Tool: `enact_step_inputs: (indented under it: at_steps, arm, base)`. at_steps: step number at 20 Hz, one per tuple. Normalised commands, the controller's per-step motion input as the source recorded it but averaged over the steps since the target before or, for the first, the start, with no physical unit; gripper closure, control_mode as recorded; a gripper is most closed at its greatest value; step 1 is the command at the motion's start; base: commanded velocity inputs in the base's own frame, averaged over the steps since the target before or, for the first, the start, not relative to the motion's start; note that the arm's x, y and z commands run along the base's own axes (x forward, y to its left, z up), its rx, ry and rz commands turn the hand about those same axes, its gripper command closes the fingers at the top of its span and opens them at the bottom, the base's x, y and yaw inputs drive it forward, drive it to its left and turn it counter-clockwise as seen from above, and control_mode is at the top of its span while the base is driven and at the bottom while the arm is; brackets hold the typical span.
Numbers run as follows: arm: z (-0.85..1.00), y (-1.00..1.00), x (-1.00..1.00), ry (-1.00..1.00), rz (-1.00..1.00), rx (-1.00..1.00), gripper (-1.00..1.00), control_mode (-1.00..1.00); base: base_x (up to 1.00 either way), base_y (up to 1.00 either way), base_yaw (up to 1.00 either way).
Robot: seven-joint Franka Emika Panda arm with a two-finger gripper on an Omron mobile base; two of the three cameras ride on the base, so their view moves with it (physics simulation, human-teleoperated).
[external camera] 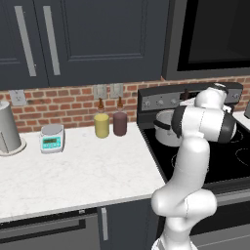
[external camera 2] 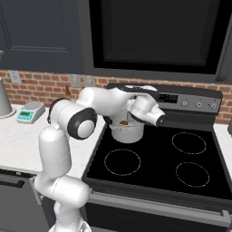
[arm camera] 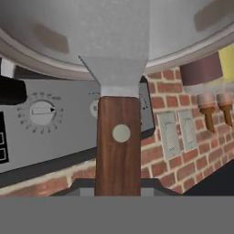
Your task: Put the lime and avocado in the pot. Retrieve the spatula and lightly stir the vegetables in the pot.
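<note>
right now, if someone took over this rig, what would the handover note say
Gripper: shut on the spatula, wooden handle running up the hand view, grey blade reaching into the pot.
Pot: on the stove's back left burner, hand right above it.
Something brownish shows inside the pot, probably the avocado; the lime can't be made out.
Done: spatula retrieved and brought to the pot.
Left: stir lightly; check that both fruits are in.

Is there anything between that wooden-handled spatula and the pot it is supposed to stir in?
Nothing visible. In the hand view the spatula runs straight from the jaws, its grey blade already lying against the pot. The pot's black handle sits off to one side.
</note>
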Motion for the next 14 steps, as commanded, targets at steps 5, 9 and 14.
enact_step_inputs:
  at_steps: [5,9,14]
  arm:
    - [0.05,0.39,0.01,0.00,0.00,0.04,1.00,-1.00]
    - [0.00,0.28,0.00,0.00,0.00,0.04,1.00,-1.00]
    - [-0.01,0.07,0.07,0.00,0.00,0.01,1.00,-1.00]
  base:
    - [0.00,0.00,0.00]
    - [0.00,0.00,0.00]
    - [0.00,0.00,0.00]
